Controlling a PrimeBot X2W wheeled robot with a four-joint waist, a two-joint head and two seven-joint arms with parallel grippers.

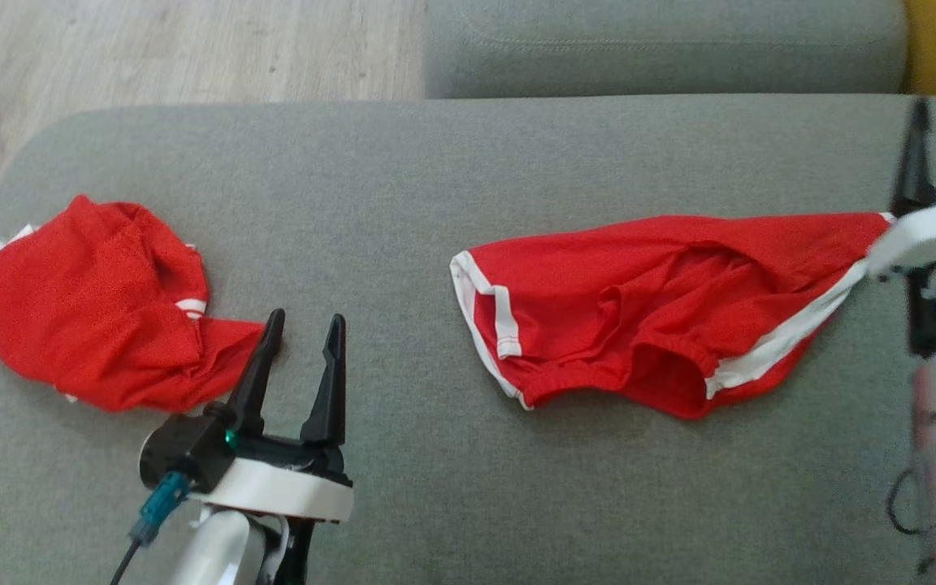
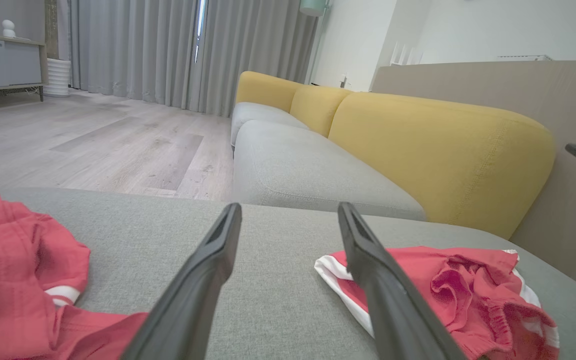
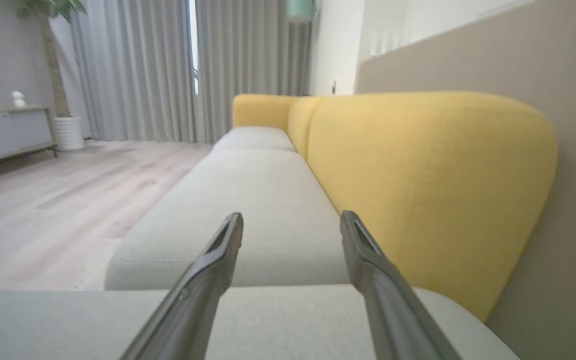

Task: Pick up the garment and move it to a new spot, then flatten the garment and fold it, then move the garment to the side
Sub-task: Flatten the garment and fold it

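A red garment (image 1: 639, 309) with white trim lies spread and rumpled on the right half of the grey cushion (image 1: 403, 187); the left wrist view has it at the lower right (image 2: 448, 285). My right gripper (image 3: 290, 215) is open with nothing between its fingers, and it sits at the garment's right end, where one dark finger (image 1: 915, 162) points away from me. A second red garment (image 1: 86, 309) lies crumpled at the cushion's left end. My left gripper (image 1: 305, 317) stands open and empty just right of that heap, close to its edge (image 2: 8, 260).
Wooden floor (image 1: 151, 49) lies beyond the cushion's left and far edges. Another grey seat cushion (image 1: 663, 41) continues at the back, with a yellow backrest (image 2: 418, 145) along the right. A bare grey strip separates the two garments.
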